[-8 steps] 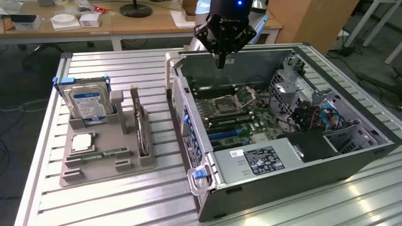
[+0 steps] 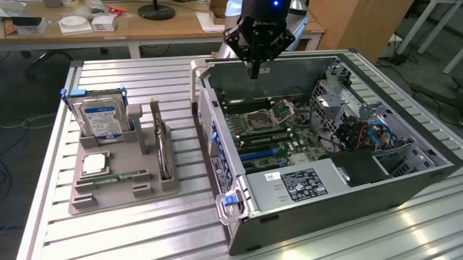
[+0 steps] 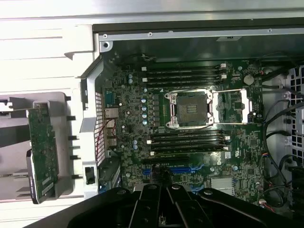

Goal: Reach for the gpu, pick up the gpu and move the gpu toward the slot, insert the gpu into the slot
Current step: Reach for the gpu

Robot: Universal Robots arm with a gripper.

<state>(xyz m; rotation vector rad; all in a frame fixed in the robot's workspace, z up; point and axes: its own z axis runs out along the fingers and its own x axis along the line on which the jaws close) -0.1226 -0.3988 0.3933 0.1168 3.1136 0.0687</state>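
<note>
Exterior view, nearest first: the slatted table [image 2: 145, 235] is carrying a grey holder [image 2: 119, 197] with parts slotted into it. A memory stick [image 2: 116, 177] is lying flat near the holder's front. The gpu [image 2: 162, 149] is standing on edge in a groove of the holder, on the side facing the computer case [image 2: 347, 195]. Behind it, at the holder's far end, a hard drive [image 2: 103, 122] is standing upright.

The case is lying open just beside the holder, on the exterior view's right, with the motherboard [image 2: 268, 130] facing up. The blue slot [image 2: 262, 154] is looking empty.

Farther back, the gripper [image 2: 253, 73] is hanging over the far wall of the case. Its fingers are pressing together, gripping nothing, and it is well apart from the gpu. A desk [image 2: 145, 30] is sitting beyond the table.

Wrist view: the gripper [image 3: 166, 199] is pointing down at the motherboard [image 3: 190, 118], jaws closed and empty. The gpu [image 3: 42, 152] is showing outside the case wall, sitting in the holder [image 3: 66, 142]. The blue slot [image 3: 183, 168] is lying close to the fingertips.

Progress, as I judge it: barely started. The gpu is sitting untouched in the holder, and the gripper is not near it. Reach, pick-up, carry and insertion are all not yet done.
</note>
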